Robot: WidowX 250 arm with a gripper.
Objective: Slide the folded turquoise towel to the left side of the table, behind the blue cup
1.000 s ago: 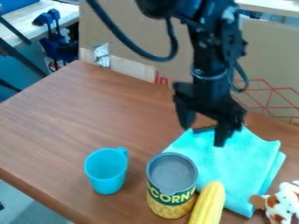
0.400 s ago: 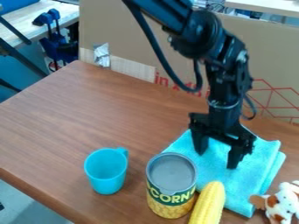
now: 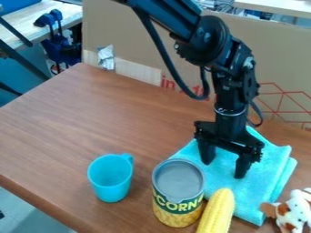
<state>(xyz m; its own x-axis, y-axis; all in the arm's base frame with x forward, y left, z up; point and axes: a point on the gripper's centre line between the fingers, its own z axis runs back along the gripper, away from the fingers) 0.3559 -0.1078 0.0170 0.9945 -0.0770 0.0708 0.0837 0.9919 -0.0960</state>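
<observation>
Over the folded turquoise cloth point(image 3: 243, 195) at the right of the table, my gripper point(image 3: 224, 170) points down with its two fingers apart. Its fingertips are at or just above the cloth; I cannot tell if they touch it. No object is between them. The grey-topped corn can point(image 3: 178, 193) stands upright to the lower left of the gripper, at the cloth's left edge. A yellow corn cob point(image 3: 216, 214) lies beside the can, partly against the cloth.
A blue cup point(image 3: 110, 177) stands left of the can. At the lower right corner sits a brown and white plush toy point(image 3: 296, 211). Behind the table point(image 3: 79, 123) rises a cardboard panel point(image 3: 139, 41).
Since the oldest frame, my gripper has come down and to the right, over the cloth. The latest shift is slight. The cup, can, cob and toy have not moved.
</observation>
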